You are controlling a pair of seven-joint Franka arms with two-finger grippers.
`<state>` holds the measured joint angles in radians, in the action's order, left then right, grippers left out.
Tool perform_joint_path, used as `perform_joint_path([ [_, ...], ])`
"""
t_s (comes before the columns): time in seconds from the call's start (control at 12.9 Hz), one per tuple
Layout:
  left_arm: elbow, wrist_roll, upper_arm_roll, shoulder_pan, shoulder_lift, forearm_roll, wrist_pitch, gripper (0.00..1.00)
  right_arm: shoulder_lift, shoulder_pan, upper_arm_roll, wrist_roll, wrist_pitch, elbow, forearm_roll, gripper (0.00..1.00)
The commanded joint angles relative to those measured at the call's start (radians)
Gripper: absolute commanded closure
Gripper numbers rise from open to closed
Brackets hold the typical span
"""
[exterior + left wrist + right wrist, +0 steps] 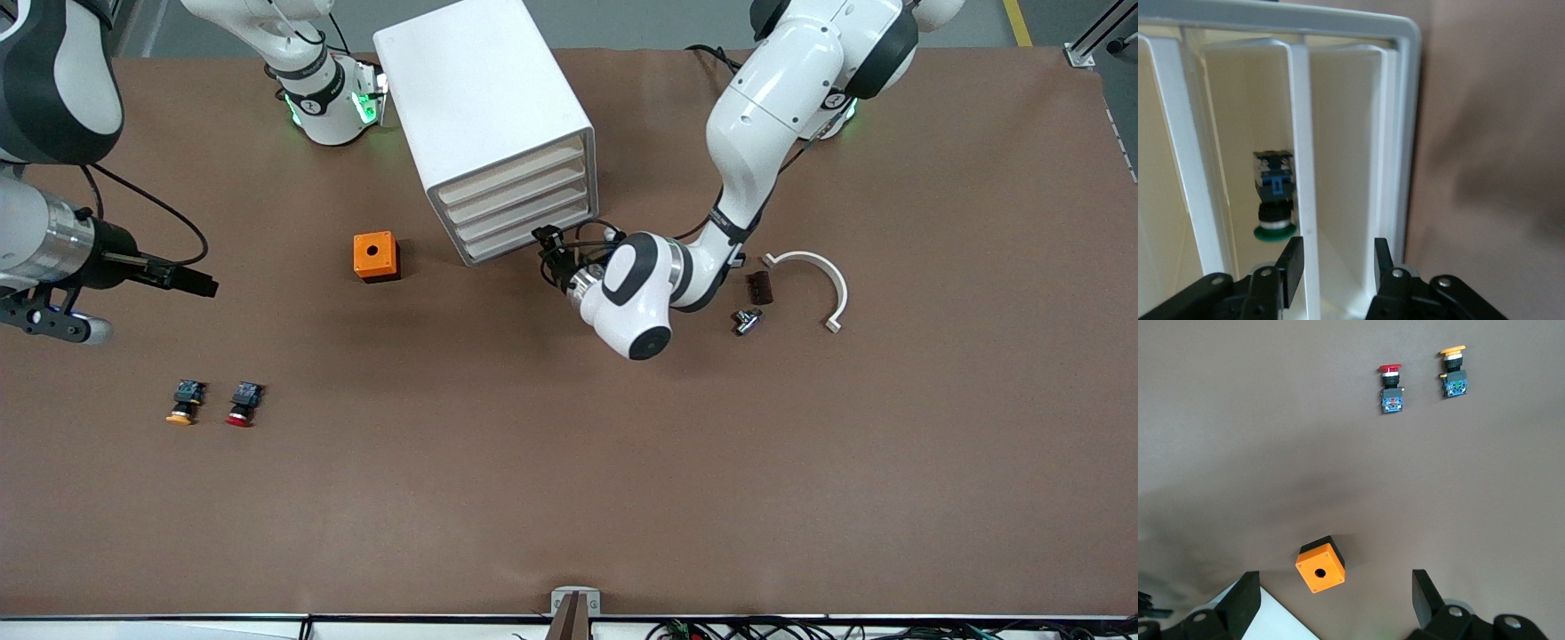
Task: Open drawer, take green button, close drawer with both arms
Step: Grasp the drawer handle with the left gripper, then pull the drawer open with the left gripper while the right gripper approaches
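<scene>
The white cabinet [480, 98] stands at the robots' side of the table, and its four cream-fronted drawers [524, 209] look pushed in. My left gripper [547, 249] is level with the lower drawers, right at their fronts. In the left wrist view it [1336, 267] is open, with a white bar [1303, 167] of the cabinet front between its jaws. The green-capped button [1275, 200] lies inside the slot beside that bar; it is hidden in the front view. My right gripper [200, 284] hangs high over the table, open and empty [1336, 593].
An orange box [376, 256] with a round hole sits beside the cabinet toward the right arm's end. A yellow-capped button [182, 403] and a red-capped one [242, 404] lie nearer the front camera. A white curved bracket [822, 276], a dark block [758, 286] and a metal part [747, 320] lie toward the left arm's end.
</scene>
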<state>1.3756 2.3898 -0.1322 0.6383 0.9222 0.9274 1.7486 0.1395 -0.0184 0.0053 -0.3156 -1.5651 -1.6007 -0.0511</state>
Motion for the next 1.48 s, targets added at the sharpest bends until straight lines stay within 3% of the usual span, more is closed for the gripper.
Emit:
perform_joint_path([
  [0.0, -0.02, 0.043, 0.006, 0.03, 0.012, 0.021, -0.049, 0.5, 0.003, -0.011, -0.001, -0.062, 0.01, 0.013, -0.012, 0.0],
  [0.08, -0.018, 0.051, 0.006, 0.038, 0.015, 0.021, -0.049, 0.5, 0.003, -0.012, -0.001, -0.062, 0.008, 0.013, -0.012, 0.0],
  [0.31, -0.02, 0.052, 0.008, 0.058, 0.026, 0.021, -0.049, 0.68, 0.003, -0.031, -0.001, -0.1, 0.005, 0.01, -0.012, 0.0],
  [0.47, -0.02, 0.051, 0.008, 0.064, 0.036, 0.019, -0.049, 0.96, 0.003, -0.058, -0.001, -0.141, 0.0, 0.008, -0.012, 0.0],
  [0.54, -0.02, 0.051, 0.008, 0.063, 0.038, 0.016, -0.049, 1.0, 0.003, -0.064, -0.001, -0.166, -0.009, 0.007, -0.012, 0.0],
  [0.78, -0.026, 0.051, 0.022, 0.043, 0.03, 0.007, -0.05, 1.0, 0.002, -0.09, -0.001, -0.213, -0.036, -0.005, -0.012, 0.0],
  [0.93, -0.039, 0.036, 0.025, -0.024, 0.027, 0.004, -0.05, 1.0, 0.003, -0.127, -0.001, -0.275, -0.071, -0.016, -0.012, 0.0],
  [1.4, -0.108, -0.121, 0.043, -0.161, 0.027, 0.01, -0.026, 1.0, 0.043, -0.313, -0.002, -0.596, -0.266, -0.096, -0.009, 0.0],
])
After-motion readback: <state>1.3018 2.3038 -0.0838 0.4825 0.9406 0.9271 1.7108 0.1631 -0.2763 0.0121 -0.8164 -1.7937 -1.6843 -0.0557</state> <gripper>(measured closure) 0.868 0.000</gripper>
